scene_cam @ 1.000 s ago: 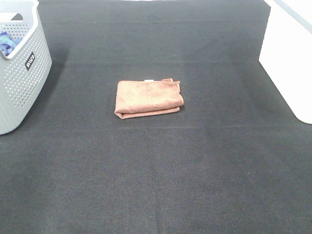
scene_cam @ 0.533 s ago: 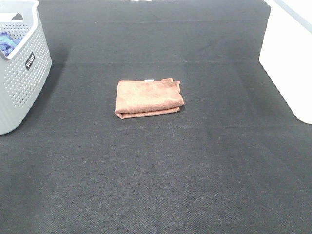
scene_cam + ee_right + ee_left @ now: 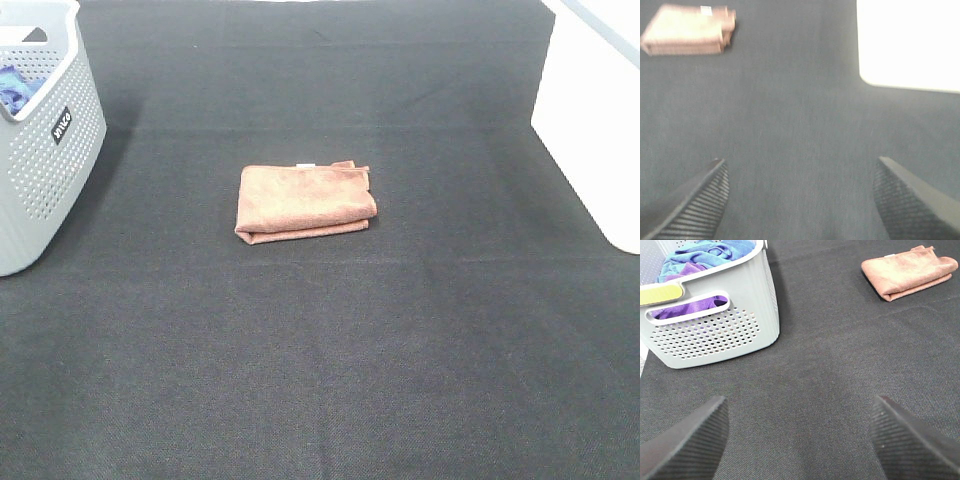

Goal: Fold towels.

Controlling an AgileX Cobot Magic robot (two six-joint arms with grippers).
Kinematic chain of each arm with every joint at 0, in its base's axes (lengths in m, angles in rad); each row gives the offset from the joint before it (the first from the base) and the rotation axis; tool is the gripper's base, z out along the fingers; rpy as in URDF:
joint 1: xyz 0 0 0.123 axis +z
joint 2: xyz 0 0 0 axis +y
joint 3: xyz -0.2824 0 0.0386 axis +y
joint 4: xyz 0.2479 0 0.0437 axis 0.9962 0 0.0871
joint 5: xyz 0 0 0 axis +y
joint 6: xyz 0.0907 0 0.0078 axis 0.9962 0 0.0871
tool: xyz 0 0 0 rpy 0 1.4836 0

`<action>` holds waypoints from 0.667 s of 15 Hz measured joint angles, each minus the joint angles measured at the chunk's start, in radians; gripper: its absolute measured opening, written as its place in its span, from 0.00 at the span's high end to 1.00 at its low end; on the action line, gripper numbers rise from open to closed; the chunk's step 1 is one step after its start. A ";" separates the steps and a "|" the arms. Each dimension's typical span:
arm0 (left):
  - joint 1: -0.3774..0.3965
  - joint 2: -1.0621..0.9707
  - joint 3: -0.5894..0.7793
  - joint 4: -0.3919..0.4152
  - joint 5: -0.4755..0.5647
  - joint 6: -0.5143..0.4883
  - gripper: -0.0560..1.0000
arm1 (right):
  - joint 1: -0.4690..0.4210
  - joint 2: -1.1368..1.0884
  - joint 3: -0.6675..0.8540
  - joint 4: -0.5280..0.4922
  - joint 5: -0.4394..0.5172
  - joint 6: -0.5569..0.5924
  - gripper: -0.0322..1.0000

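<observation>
A reddish-brown towel (image 3: 305, 202) lies folded into a small rectangle on the black mat in the middle of the table, a small white tag at its far edge. It also shows in the left wrist view (image 3: 910, 272) and the right wrist view (image 3: 688, 29). Neither arm shows in the exterior high view. My left gripper (image 3: 800, 440) is open and empty, high over the mat near the basket. My right gripper (image 3: 800, 200) is open and empty, over bare mat, well away from the towel.
A grey perforated basket (image 3: 45, 150) stands at the far left, holding blue and purple cloths (image 3: 705, 252). A white box (image 3: 600, 120) stands at the right edge and shows in the right wrist view (image 3: 910, 45).
</observation>
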 joint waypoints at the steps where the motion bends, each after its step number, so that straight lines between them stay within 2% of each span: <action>1: 0.000 0.000 0.000 0.000 0.000 0.000 0.24 | 0.000 -0.009 0.002 0.000 0.000 0.000 0.24; 10: 0.000 0.000 0.000 0.000 0.000 0.000 0.24 | 0.000 -0.014 0.004 0.000 0.000 0.000 0.24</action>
